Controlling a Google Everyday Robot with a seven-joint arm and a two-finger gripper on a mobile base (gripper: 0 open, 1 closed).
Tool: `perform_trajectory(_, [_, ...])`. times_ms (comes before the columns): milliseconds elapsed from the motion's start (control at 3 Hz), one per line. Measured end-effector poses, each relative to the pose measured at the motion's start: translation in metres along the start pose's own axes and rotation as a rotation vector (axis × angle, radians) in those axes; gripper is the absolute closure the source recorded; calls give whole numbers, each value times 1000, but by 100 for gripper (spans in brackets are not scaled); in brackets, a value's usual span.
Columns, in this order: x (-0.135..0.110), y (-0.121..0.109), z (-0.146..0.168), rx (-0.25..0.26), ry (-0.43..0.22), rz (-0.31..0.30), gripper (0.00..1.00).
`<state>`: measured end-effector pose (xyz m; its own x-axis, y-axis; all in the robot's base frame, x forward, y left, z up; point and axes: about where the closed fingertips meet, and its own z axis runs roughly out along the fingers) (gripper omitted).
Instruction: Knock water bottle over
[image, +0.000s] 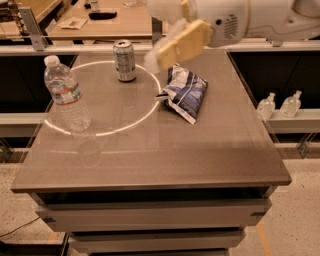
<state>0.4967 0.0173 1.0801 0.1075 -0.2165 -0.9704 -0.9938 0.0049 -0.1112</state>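
Observation:
The water bottle (67, 97) is clear ribbed plastic with a white cap and a pale label band. It stands upright at the left side of the table (150, 160), on the rim of a white ring of light. My gripper (154, 31) hangs above the far middle of the table, well to the right of the bottle and higher than it. It is open and empty, with its cream fingers (177, 44) spread and pointing left. Nothing touches the bottle.
A silver drink can (124, 61) stands upright at the back, between bottle and gripper. A blue and white snack bag (185, 92) lies right of centre. Two tiny clear bottles (278, 105) sit on a ledge off the table's right side. Another desk stands behind.

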Motion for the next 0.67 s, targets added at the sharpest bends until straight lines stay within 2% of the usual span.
perform_trajectory(333, [-10,3,20,-39,-8,-10,0])
perform_trajectory(667, [-8,4,26,-37,-8,-4,0])
